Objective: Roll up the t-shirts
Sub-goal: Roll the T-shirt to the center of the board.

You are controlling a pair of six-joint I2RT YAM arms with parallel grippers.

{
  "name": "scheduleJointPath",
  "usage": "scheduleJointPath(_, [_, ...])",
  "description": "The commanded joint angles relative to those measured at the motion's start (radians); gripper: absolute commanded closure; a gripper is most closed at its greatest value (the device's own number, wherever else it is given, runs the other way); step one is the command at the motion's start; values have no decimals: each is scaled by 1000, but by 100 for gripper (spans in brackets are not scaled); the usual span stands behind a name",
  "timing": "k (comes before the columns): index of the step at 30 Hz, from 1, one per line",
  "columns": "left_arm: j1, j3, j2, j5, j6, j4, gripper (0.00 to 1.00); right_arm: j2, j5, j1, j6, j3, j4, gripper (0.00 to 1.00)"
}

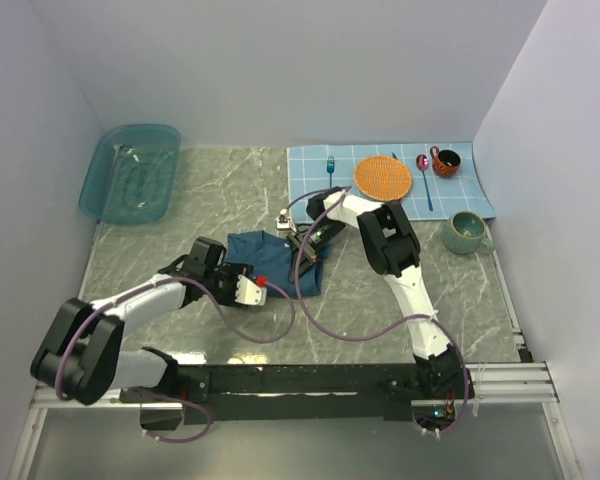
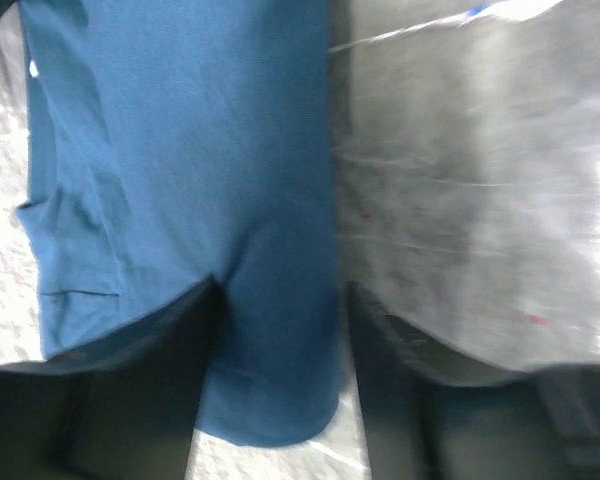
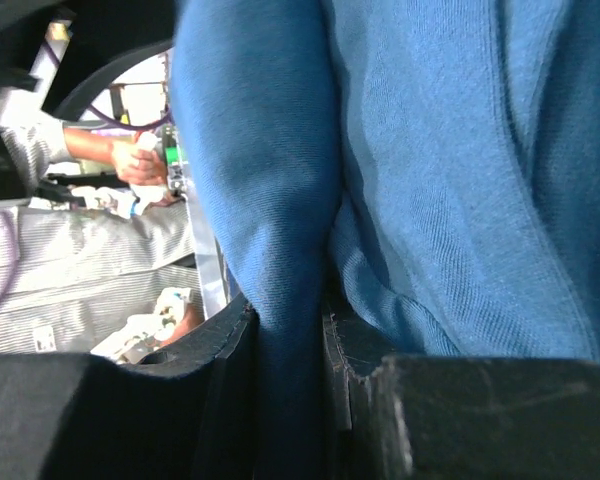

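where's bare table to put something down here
Bare marble between the blue tub and the placemat; between the tub and the left arm; right of the right arm, nearer than the green mug. Crowded: the placemat, and around the t-shirt.

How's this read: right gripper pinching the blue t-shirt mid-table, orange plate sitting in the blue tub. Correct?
Not quite. The orange plate lies on the checked placemat at the far right, not in the blue tub at the far left; the top external view shows it. The right gripper does pinch a fold of the t-shirt mid-table.
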Motion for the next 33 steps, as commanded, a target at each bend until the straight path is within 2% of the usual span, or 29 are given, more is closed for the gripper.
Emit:
scheduleJointPath(1, [-6, -20, 106, -146, 41, 62, 53, 41, 43, 2, -59, 15, -16, 88])
scheduleJointPath(2, [-6, -7, 120, -146, 23, 38, 65, 35, 46, 1, -71, 24, -25, 77])
scheduleJointPath(3, [-4, 37, 147, -120, 17, 3, 71, 24, 55, -2, -70, 21, -21, 68])
scheduleJointPath(4, [-4, 61, 158, -100, 8, -101, 76, 8, 60, -8, -71, 3, -10, 61])
scheduleJointPath(5, [-4, 92, 167, -63, 36, -175, 79, -44, 64, -16, -68, -8, 25, 38])
scheduleJointPath(6, [1, 159, 192, 1, 41, -250, 79, -75, 67, -33, -59, -22, 47, 10])
scheduleJointPath(7, [4, 201, 208, 44, 28, -311, 79, -112, 77, -45, -47, -49, 73, 0])
scheduleJointPath(8, [7, 248, 238, 76, 31, -471, 79, -194, 99, -56, -24, -67, 150, 0])
scheduleJointPath(10, [11, 379, 320, 164, 18, -595, 79, -288, 139, -94, 50, -142, 249, 0])
scheduleJointPath(11, [16, 448, 343, 188, 9, -697, 79, -387, 203, -106, 76, -175, 304, 0])
scheduleJointPath(12, [17, 485, 394, 213, 9, -744, 79, -440, 243, -114, 106, -211, 416, 0])
scheduleJointPath(13, [19, 521, 420, 253, 4, -795, 80, -500, 292, -119, 119, -309, 480, 0])
scheduleJointPath(14, [28, 593, 448, 280, -12, -832, 80, -632, 420, -117, 124, -378, 633, 0])
scheduleJointPath(15, [31, 629, 504, 299, -9, -914, 80, -710, 486, -113, 127, -461, 730, 0])
scheduleJointPath(16, [36, 666, 534, 316, -8, -948, 81, -789, 576, -97, 133, -650, 836, 0])
scheduleJointPath(17, [45, 737, 561, 354, -11, -979, 81, -942, 634, -90, 128, -751, 1037, 0])
scheduleJointPath(19, [51, 805, 641, 383, 6, -1089, 82, -1064, 713, -42, 32, -981, 1168, 0])
scheduleJointPath(20, [57, 860, 664, 402, 9, -1119, 82, -1139, 734, -15, 1, -1023, 1202, 0])
scheduleJointPath(22, [60, 905, 713, 410, 14, -1163, 82, -1177, 742, 34, -79, -1075, 1175, 0])
scheduleJointPath(26, [64, 944, 741, 397, -12, -1163, 80, -1212, 732, 133, -109, -1118, 1180, 0])
scheduleJointPath(33, [71, 959, 778, 394, -12, -1163, 80, -1102, 765, 180, -146, -1102, 1236, 0])
